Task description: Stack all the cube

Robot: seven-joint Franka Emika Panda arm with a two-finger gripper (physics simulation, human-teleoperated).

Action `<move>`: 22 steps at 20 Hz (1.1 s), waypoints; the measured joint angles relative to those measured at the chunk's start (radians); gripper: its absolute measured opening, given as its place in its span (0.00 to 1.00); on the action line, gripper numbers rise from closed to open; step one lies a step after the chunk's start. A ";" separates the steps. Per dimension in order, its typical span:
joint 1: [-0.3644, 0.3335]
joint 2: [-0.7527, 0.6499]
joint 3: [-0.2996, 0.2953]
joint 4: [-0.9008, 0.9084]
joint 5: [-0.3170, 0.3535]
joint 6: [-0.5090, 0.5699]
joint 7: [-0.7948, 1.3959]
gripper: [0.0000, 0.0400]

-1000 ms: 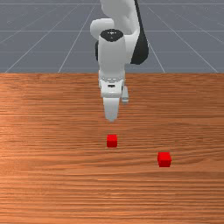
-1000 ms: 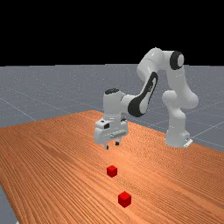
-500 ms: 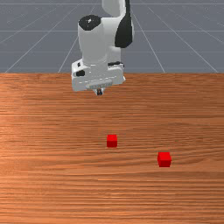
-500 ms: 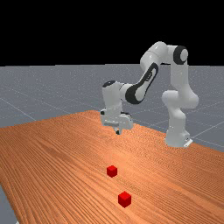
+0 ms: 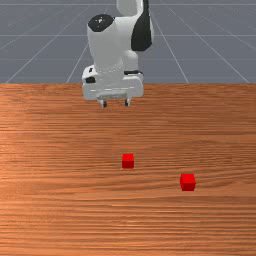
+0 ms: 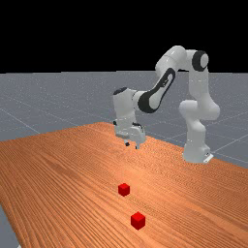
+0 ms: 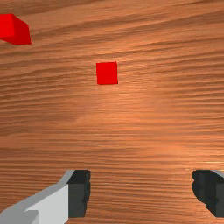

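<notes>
Gripper (image 5: 115,103) released and empty, near cube (image 5: 128,161) below and ahead of it, away from the base (image 6: 196,152), far cube (image 5: 188,182) farther out toward the front view's right, so reach out before descending.

Bright light lays a soft glare on the table (image 6: 157,169)

White arm (image 6: 197,86), black joint covers (image 6: 147,102)
</notes>
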 joint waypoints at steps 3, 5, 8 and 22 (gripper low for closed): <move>0.003 0.041 0.010 0.004 0.021 0.068 -0.006 0.97; 0.001 0.114 0.024 0.015 0.060 0.139 -0.008 0.99; -0.019 0.235 0.059 0.084 0.162 0.199 -0.017 1.00; 0.045 0.521 0.052 0.269 0.187 0.429 0.096 0.51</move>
